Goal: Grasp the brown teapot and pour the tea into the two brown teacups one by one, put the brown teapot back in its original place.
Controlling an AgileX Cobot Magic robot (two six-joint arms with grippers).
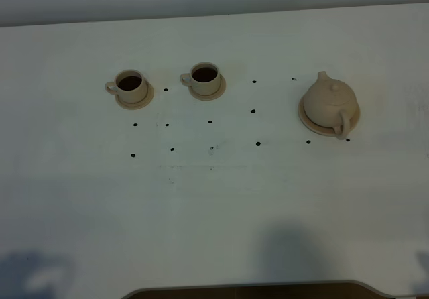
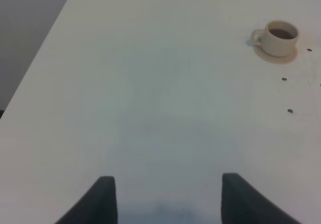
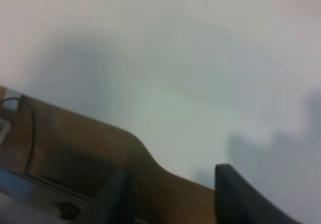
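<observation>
The brown teapot (image 1: 329, 102) sits on its wide tan saucer (image 1: 307, 119) at the right of the white table, handle toward the front. Two brown teacups, the left one (image 1: 129, 86) and the right one (image 1: 204, 77), stand on small saucers at the back left, both holding dark tea. The left cup also shows in the left wrist view (image 2: 279, 37). My left gripper (image 2: 168, 196) is open and empty over bare table, far from the cup. My right gripper (image 3: 170, 194) is open and empty above the table's front edge. Neither gripper shows in the exterior high view.
Small black dots (image 1: 210, 121) mark the white table (image 1: 214, 198) between the cups and the teapot. The table's curved front edge (image 1: 255, 287) shows brown below, also in the right wrist view (image 3: 145, 156). Arm shadows lie near the front.
</observation>
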